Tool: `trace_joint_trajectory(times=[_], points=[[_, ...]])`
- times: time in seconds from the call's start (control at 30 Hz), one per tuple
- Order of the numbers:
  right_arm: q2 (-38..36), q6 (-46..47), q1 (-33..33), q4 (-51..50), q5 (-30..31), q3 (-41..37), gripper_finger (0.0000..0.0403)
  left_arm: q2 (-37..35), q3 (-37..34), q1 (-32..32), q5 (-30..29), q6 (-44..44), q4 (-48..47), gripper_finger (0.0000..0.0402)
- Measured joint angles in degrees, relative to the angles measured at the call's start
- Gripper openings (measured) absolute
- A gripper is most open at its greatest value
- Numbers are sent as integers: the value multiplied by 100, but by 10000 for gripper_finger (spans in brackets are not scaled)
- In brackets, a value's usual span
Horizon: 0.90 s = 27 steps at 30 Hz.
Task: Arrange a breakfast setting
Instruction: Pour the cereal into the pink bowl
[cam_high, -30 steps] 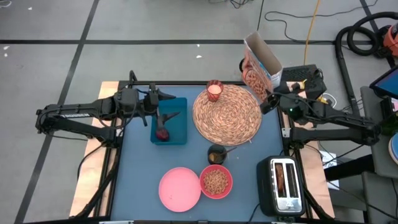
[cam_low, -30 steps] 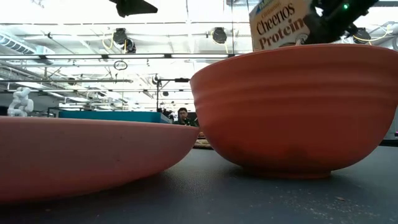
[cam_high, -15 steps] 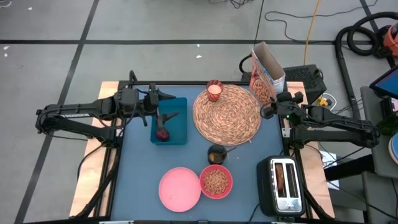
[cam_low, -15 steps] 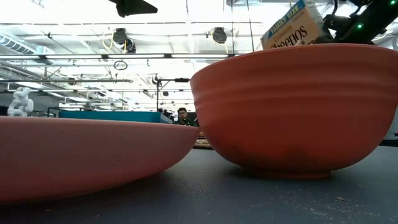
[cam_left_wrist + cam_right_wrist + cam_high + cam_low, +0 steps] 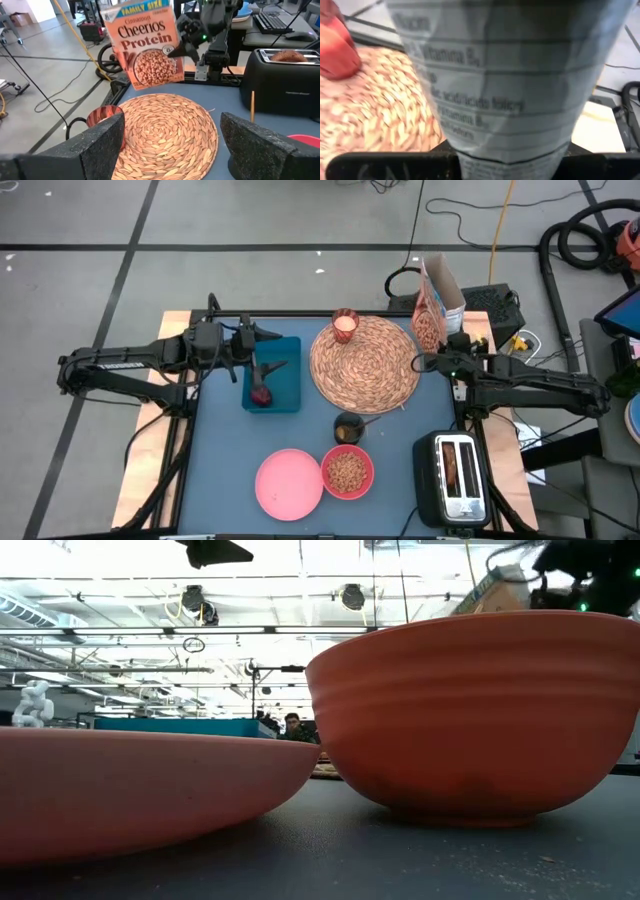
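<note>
Bowl (image 5: 347, 471) just right of plate (image 5: 288, 484), touching.

Overhead straight down; low table-level behind bowl (image 5: 470, 720); wrist cameras both facing the Cheerios box (image 5: 145, 45).

round woven straw mats (image 5: 365, 364): one
flat pink plates (image 5: 288, 484): one
red bowls (image 5: 347, 471): one
orange cereal boxes (image 5: 437, 307): one
black toasters (image 5: 455, 477): one

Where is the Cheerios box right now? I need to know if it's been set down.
In the high view the Cheerios box is gripped by the right gripper at the table's far right edge, beside the straw placemat.
</note>
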Motion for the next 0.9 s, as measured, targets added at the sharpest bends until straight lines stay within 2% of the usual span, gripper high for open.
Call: trace_joint_trajectory(times=[0.4, 0.9], points=[[-2, 476, 2, 475, 83, -808, 93, 0, 0, 0, 0, -16, 0, 333], [-2, 750, 2, 776, 22, -1157, 119, 0, 0, 0, 0, -14, 0, 333]])
